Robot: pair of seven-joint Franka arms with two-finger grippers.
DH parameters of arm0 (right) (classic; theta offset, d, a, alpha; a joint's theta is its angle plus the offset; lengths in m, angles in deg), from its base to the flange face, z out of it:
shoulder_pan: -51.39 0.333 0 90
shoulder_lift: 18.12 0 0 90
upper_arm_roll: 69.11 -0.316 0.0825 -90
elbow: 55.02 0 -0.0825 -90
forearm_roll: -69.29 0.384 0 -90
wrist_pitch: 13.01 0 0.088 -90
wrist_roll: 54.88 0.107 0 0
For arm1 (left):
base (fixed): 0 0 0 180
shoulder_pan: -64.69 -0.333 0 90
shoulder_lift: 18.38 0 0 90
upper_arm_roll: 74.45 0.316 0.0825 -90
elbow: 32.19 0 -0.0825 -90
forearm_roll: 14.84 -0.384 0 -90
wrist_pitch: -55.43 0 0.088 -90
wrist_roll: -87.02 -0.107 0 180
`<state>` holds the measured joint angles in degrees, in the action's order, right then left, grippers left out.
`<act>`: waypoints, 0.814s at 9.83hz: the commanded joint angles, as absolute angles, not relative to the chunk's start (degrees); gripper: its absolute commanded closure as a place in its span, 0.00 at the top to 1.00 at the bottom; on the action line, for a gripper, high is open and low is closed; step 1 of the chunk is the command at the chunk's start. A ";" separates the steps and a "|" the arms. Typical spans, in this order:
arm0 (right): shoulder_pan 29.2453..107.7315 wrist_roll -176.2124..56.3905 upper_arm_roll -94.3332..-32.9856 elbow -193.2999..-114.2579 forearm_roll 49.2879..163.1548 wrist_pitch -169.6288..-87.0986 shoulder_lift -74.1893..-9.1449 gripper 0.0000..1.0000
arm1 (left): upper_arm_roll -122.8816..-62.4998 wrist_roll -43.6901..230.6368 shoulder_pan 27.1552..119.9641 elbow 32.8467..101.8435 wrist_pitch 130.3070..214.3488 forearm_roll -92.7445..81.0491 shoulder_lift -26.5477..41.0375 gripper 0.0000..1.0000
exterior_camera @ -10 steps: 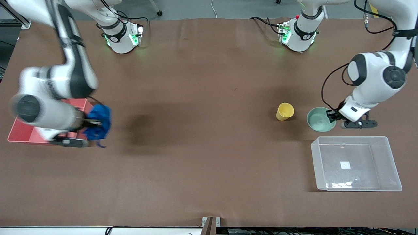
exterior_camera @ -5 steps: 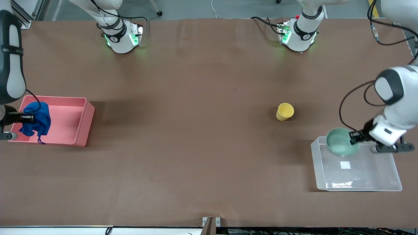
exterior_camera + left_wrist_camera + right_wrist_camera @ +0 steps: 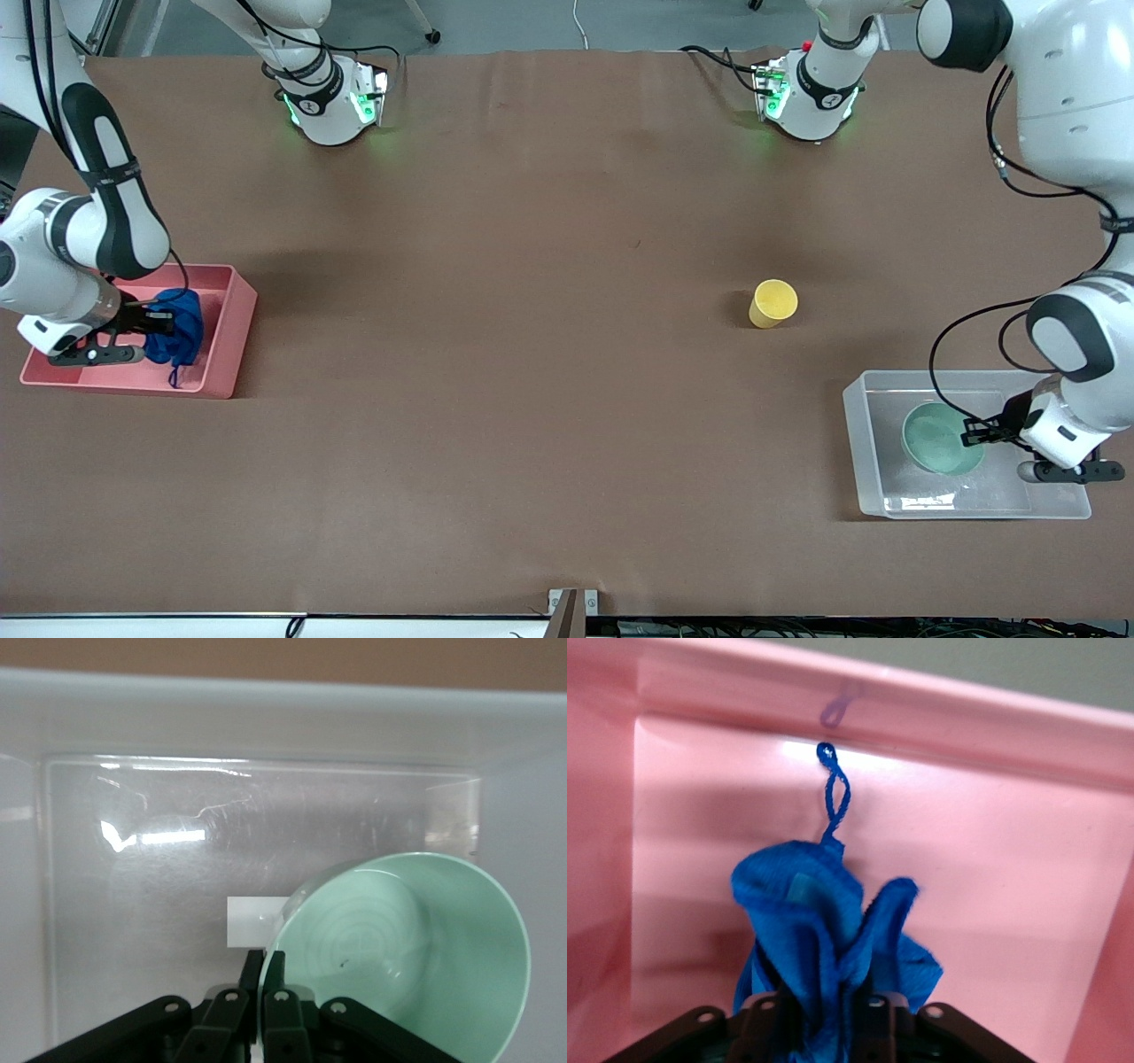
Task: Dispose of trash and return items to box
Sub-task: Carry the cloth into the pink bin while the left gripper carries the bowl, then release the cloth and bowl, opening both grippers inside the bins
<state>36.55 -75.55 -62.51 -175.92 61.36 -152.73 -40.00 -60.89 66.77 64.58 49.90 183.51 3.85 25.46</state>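
My left gripper (image 3: 973,431) is shut on the rim of the mint-green bowl (image 3: 941,438) and holds it low inside the clear box (image 3: 861,416). In the left wrist view the bowl (image 3: 416,957) hangs over the box floor (image 3: 159,904), beside the white sticker (image 3: 252,921), with my left gripper (image 3: 264,967) pinching its rim. My right gripper (image 3: 152,316) is opening on the blue cloth wad (image 3: 179,330) inside the pink bin (image 3: 232,323). In the right wrist view the wad (image 3: 828,930) is between the fingers of my right gripper (image 3: 833,1008) over the bin floor (image 3: 992,859). The yellow cup (image 3: 772,303) stands on the table, farther from the front camera than the box.
Both arm bases (image 3: 330,97) stand along the table edge farthest from the front camera. The brown table (image 3: 532,354) stretches between the bin and the box.
My left gripper has carried the bowl down into the clear box. My right gripper has lowered the blue wad into the pink bin.
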 commanded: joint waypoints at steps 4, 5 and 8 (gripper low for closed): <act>37.93 -73.35 -64.01 -174.13 62.08 -146.74 -31.09 1.00 | -61.45 65.75 62.93 49.54 186.56 7.13 29.70 0.69; 40.90 -66.20 -64.01 -169.85 62.25 -138.94 -27.82 1.00 | -61.45 65.84 63.01 49.72 186.30 6.70 28.22 0.98; 49.70 -51.56 -64.10 -154.20 62.69 -117.56 -25.24 1.00 | -61.53 67.42 65.64 58.73 185.51 3.99 13.85 1.00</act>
